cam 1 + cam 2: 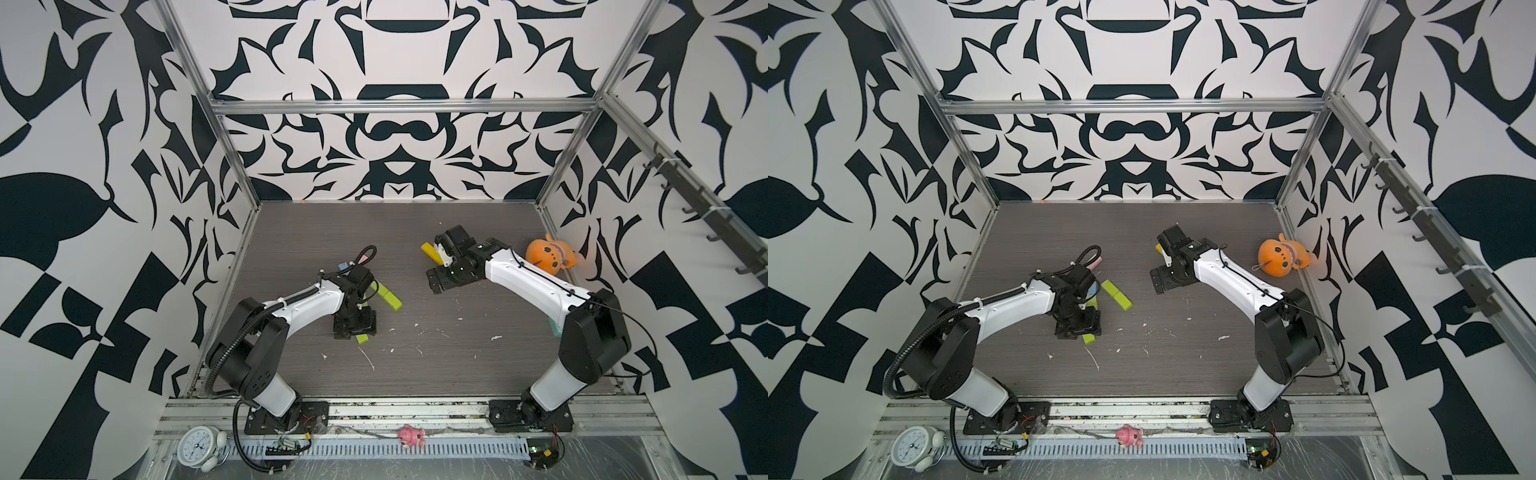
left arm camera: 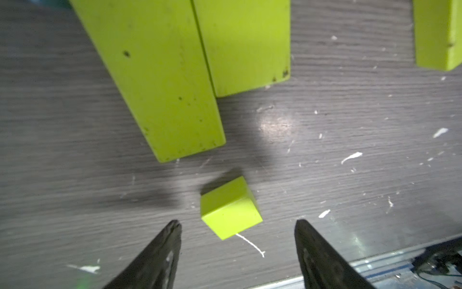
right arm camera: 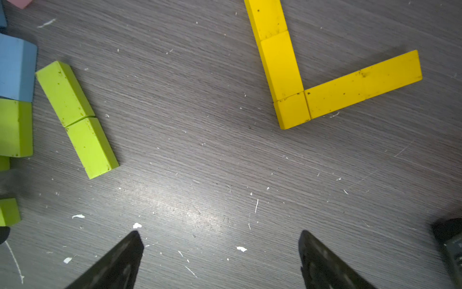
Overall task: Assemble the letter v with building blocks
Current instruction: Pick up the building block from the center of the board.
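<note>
1. The left gripper [image 2: 237,221] has its jaws apart, and they grasp nothing. Both black fingers [image 2: 160,257] stand free over the table [image 2: 75,200].
2. A small lime cube [image 2: 230,207] lies on the table just ahead of the fingertips, in line with the gap between them. It touches neither finger.
3. Beyond the cube we see two long lime blocks [image 2: 160,82] lying side by side, touching along their length. A third lime block [image 2: 435,35] lies apart from them, cut by the edge of the view.
4. The right gripper [image 3: 219,231] is released, with jaws wide apart. There is only bare table between them.
5. Ahead of it lie the yellow blocks [image 3: 281,65]. Three make one straight line, end to end. A long one [image 3: 362,85] meets the side of the last short block, so two arms join at a corner.
6. Well apart from the yellow blocks, a lime pair [image 3: 92,147] lies end to end, touching. Beside it are a blue block [image 3: 16,70] and, at the very edge, a pink block [image 3: 18,2].
7. In a top view the right arm hides most of the yellow blocks. The orange toy [image 1: 548,254] lies near the right wall, away from all blocks.
</note>
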Tool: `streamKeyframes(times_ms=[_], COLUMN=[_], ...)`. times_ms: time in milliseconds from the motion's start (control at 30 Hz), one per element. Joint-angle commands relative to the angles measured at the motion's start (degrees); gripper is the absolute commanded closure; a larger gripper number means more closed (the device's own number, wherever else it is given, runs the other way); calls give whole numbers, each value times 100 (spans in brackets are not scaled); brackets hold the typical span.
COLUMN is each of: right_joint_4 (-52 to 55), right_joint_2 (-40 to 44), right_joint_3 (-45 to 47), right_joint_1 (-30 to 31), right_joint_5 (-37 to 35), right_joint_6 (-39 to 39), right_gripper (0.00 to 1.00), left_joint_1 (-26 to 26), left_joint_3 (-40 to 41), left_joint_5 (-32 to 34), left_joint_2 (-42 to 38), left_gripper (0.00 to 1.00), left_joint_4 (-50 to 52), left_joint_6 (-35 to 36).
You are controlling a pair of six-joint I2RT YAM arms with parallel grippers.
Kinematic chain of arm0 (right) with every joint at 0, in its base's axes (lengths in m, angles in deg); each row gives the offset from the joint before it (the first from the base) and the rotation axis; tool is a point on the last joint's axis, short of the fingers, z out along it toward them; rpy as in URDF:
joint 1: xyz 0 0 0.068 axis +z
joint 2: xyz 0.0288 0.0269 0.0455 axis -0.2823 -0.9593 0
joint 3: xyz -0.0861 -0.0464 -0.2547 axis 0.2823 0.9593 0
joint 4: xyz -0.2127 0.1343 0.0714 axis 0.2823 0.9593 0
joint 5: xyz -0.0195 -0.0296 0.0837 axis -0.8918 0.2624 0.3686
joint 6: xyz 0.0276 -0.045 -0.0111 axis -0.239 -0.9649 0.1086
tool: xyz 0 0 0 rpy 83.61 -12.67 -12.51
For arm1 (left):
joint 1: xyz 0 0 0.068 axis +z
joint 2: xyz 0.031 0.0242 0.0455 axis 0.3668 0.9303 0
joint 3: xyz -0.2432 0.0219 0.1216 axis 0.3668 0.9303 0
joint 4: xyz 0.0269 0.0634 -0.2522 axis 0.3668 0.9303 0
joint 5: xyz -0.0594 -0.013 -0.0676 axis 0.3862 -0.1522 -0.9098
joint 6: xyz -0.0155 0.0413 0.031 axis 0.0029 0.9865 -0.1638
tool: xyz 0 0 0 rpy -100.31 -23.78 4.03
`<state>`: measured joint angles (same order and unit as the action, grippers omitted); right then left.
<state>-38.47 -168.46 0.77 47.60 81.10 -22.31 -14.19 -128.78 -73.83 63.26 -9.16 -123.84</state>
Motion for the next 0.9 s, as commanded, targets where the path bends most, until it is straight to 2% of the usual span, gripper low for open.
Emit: streamKeyframes(times_ms=[0,267,400,600,700,867], right_joint_4=[-92,-216,-261,-280,-281,-246], right_joint_2=[298,474,533,636,693,876], right_joint_3=[115,353,381,446,493,531], right_joint_1=[0,0,-1,-8,-33,-239], right_joint_5=[59,114,141,131,105,132], right_joint_6=[132,225,247,221,201,158], right_gripper=[1,1,1,1,1,1], left_joint_1=[-114,-525,-543,-622,-687,-1022], left_joint_3=[2,-242,-392,-577,-669,-1390], left_joint_5=[361,707,727,618,339,166], left_joint_2=[212,577,831,1066,1008,1221], left_gripper=[25,32,46,56,63,63], left_joint_4=[283,433,432,367,73,-85], left_joint_6=[176,90,-28,-157,-248,-336])
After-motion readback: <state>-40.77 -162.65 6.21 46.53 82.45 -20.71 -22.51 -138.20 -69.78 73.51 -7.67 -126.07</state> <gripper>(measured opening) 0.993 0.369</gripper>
